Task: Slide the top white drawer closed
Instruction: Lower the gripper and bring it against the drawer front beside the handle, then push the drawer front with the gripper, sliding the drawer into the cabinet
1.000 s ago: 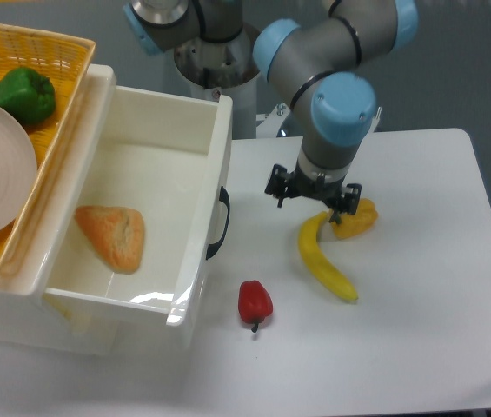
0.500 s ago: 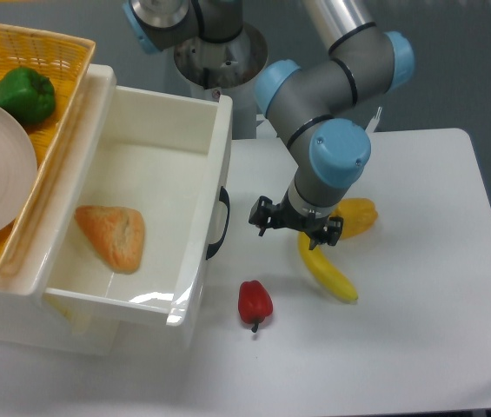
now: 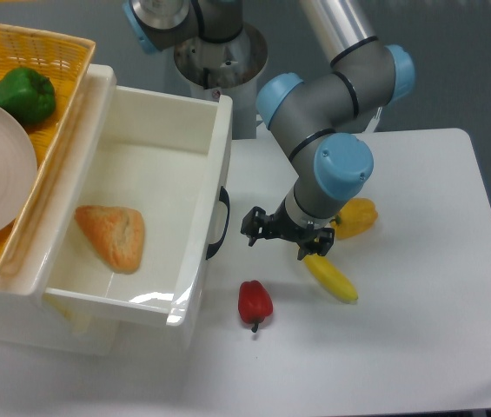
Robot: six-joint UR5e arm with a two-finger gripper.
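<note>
1 pincer point(image 3: 277, 239) hovers beside the open top white drawer point(image 3: 154, 208).

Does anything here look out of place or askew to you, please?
Only the top white drawer: it stands pulled far out, with a piece of bread inside. The gripper is beside its black handle, not touching.

We see the top white drawer point(image 3: 154, 187) pulled well out of its cabinet, its open top facing us. It is a deep, glossy white plastic box with a rounded front panel, and a black curved handle point(image 3: 220, 224) sits on that front, facing the tabletop to the right. Inside, on the drawer floor near the left wall, lies a piece of bread point(image 3: 112, 236).
</note>
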